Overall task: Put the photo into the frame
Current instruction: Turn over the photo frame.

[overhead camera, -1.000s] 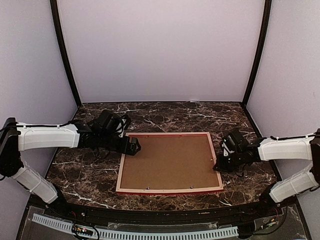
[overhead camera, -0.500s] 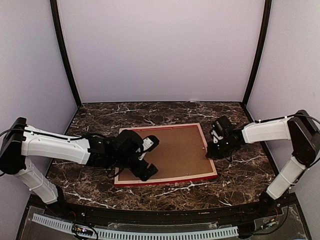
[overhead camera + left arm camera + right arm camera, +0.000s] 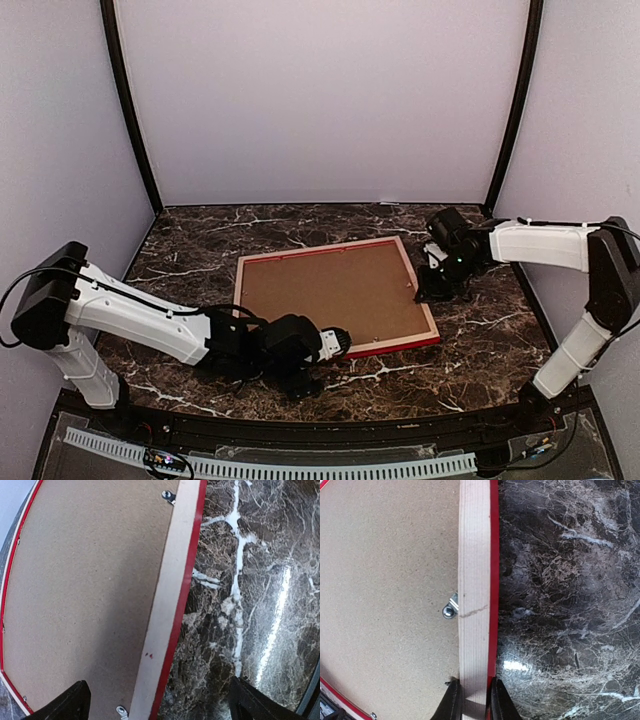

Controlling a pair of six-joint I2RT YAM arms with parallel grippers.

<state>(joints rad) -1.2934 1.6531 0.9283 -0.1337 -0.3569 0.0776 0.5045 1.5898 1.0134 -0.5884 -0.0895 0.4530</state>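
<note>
Pale lilac walls [image 3: 320, 100] close in a dark marble-patterned table [image 3: 200, 240]. At its middle, slightly right, lies the large thin rectangular picture frame [image 3: 330, 295], back side up and turned askew: pale wooden rim, red outer edge and a brown backing board [image 3: 335, 290] filling it. From the left, the left arm reaches low across the near side, and the left gripper [image 3: 335, 343] sits at the frame's near edge with its jaws spread wide — the rim runs between them untouched. The right gripper [image 3: 475, 702] pinches the frame's right rim, one finger on each side. Small metal clips [image 3: 451, 607] sit on the backing board just inside the rim.
</note>
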